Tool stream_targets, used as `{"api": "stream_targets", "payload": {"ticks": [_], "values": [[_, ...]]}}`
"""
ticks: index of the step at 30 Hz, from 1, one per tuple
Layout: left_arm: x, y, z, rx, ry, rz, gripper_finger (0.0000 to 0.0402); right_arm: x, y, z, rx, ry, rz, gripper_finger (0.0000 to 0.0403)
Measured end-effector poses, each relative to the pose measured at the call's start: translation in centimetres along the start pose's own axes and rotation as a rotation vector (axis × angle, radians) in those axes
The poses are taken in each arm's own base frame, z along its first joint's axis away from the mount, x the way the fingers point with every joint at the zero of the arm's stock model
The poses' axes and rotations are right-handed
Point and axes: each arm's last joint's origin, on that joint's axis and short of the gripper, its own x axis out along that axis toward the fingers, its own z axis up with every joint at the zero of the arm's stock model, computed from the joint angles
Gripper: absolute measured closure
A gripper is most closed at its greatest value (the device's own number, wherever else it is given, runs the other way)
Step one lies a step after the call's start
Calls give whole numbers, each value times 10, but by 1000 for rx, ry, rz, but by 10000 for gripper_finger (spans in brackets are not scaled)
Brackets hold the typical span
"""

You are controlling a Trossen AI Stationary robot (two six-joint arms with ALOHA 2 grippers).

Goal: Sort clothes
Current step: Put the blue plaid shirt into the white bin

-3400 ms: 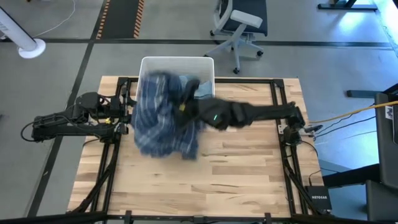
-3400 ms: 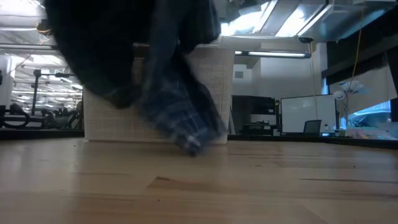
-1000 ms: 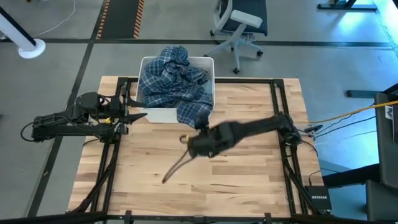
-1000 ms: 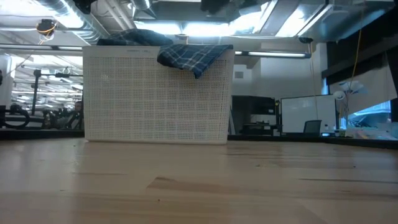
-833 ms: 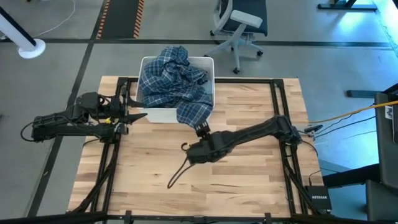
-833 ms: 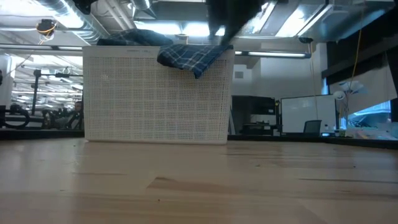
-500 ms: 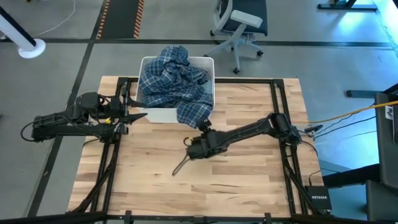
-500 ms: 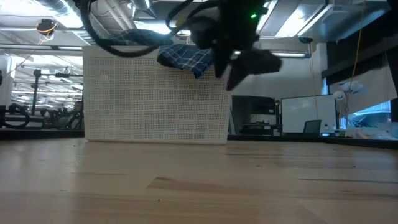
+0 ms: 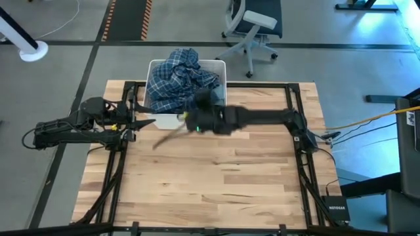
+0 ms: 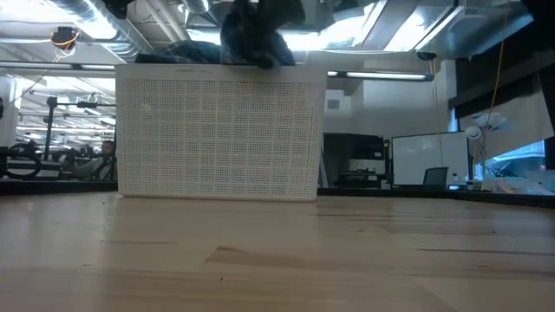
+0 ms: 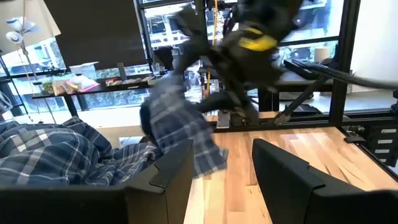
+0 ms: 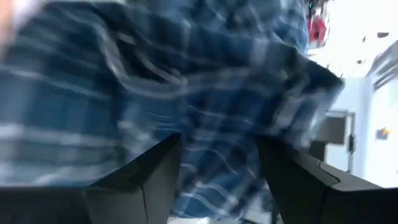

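Observation:
A large blue-white plaid shirt [image 9: 178,82] is piled in the white bin [image 9: 155,65] at the table's far edge. My right gripper [image 9: 197,106] is at the bin's near right corner, open, with plaid cloth filling the space beyond its fingers [image 12: 155,180]. One part of the shirt [image 11: 180,134] is raised at that corner, below the right arm. My left gripper [image 11: 224,180] waits open by the bin's near left corner, pointing level across the table, touching nothing. The other clothes are mostly hidden. My right gripper meets the raised part of the plaid shirt [image 10: 251,39] with its open fingers, nothing pinched between them. It comes from the table's right side, slanting down toward the bin. That part is bunched above the bin's near rim; blur hides the exact place of contact.
The bin's perforated near wall [image 10: 217,130] stands upright on the wooden table [image 9: 216,177]. Black frame rails [image 9: 295,105] run along the table's sides. A cable loop [image 9: 167,136] swings below the right arm. An office chair [image 9: 252,26] stands beyond the far edge.
My right gripper has come down at the bin's near right corner, opening as it went. The shirt's flap that hung down over the bin's near wall is now lifted and bunched above the rim.

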Motion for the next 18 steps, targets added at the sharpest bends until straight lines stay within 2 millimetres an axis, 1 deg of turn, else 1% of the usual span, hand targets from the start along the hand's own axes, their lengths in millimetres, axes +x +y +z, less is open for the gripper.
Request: {"api": "stream_targets", "payload": {"ticks": [2,4,8,10,13,15,18], "values": [[1,0,0,0,5,-1,242,16,-14,-9,54,14,16,171],[2,0,-1,-2,16,-2,242,37,-23,-20,103,29,65,171],[3,0,-2,-1,21,-3,242,79,-24,-44,161,60,206,171],[4,0,-2,-1,28,-4,242,95,-25,-55,211,79,256,171],[6,0,-3,1,32,-4,242,112,-26,-69,282,103,320,171],[7,0,-2,8,31,-5,242,118,-29,-76,319,86,373,171],[10,0,-3,9,43,-5,242,113,-39,-75,317,42,399,171]]}}
